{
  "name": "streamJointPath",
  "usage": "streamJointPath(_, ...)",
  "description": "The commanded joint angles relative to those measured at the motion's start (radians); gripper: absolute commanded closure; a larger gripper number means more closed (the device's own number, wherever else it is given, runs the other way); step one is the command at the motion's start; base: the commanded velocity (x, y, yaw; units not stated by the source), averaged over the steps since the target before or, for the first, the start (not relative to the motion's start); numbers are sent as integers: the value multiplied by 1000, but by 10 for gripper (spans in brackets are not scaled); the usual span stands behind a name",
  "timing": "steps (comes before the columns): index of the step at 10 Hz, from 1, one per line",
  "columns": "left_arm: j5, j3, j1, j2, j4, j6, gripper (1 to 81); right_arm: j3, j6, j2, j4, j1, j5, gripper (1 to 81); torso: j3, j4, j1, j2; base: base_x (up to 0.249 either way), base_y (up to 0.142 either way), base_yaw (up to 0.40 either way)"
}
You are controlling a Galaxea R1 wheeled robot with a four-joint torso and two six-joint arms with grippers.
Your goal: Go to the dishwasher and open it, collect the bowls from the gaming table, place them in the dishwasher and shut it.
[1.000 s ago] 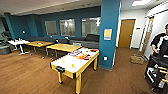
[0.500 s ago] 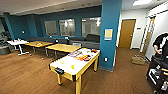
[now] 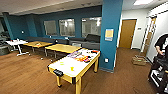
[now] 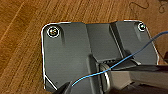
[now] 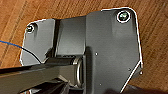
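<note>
I see the game table at six o'clock with blurred coloured bits I can't identify on it, a person cut off at three o'clock, wood floor under both wrists, and can't tell either claw's state.

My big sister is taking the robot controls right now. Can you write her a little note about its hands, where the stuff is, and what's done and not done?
Grippers: both wrist views look down at the wood floor; the fingers cannot be made out, so open or shut is unknown.
Things: a yellow-legged game table stands ahead, beside the blue pillar, with small colourful items on top; too blurry to tell if any are bowls. A person stands at the right edge.
Done: nothing can be confirmed from here.
Left: the dishwasher steps and collecting the bowls.
</note>
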State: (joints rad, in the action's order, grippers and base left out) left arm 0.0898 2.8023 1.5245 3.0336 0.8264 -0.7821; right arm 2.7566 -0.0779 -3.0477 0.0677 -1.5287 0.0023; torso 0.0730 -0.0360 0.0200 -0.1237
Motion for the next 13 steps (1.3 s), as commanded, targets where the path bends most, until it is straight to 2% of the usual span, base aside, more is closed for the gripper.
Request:
streamJointPath(1,-36,2,-56,-4,2,4,10,0,0,-6,3,61,-53,10,0,0,0,0,116,0,0)
streamJointPath(6,-35,2,-57,-4,1,4,10,-3,0,-6,3,60,-53,10,0,0,0,0,111,0,0)
streamJointPath(13,-35,2,-56,-5,0,4,10,-3,0,-6,3,60,-53,10,0,0,0,0,108,62,0)
